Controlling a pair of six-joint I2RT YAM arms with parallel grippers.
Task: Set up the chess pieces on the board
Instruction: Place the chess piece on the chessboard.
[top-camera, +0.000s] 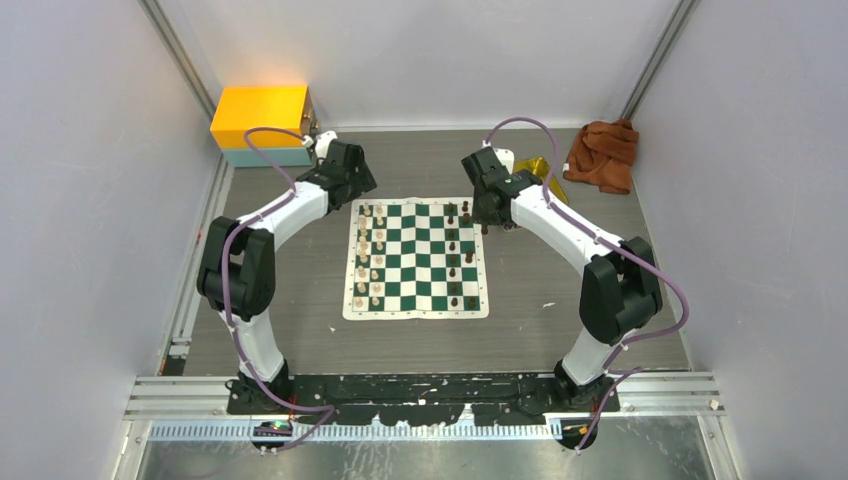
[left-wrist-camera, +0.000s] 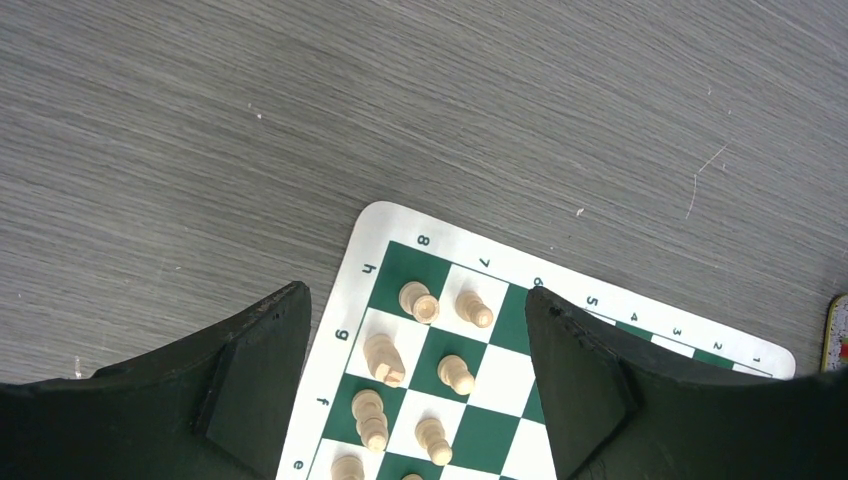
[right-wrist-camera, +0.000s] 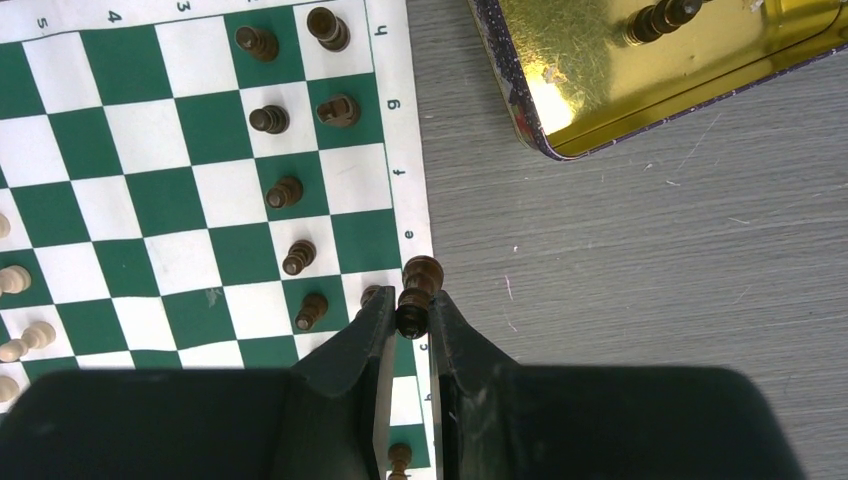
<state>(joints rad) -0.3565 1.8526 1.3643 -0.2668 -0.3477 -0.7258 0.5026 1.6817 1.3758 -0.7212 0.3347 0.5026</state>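
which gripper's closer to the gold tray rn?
Right. The right gripper, shut on a dark piece, hovers at the board edge beside the gold tray; the left gripper, open, is over the board's opposite side.

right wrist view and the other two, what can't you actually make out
- Right wrist: the gripped part of the held dark piece is hidden inside the right gripper. The tray and the piece inside are cut off by the top edge.
- Left wrist: most of the board is behind the left fingers or past the bottom edge.
- Top: the pieces are too small to tell which is which.
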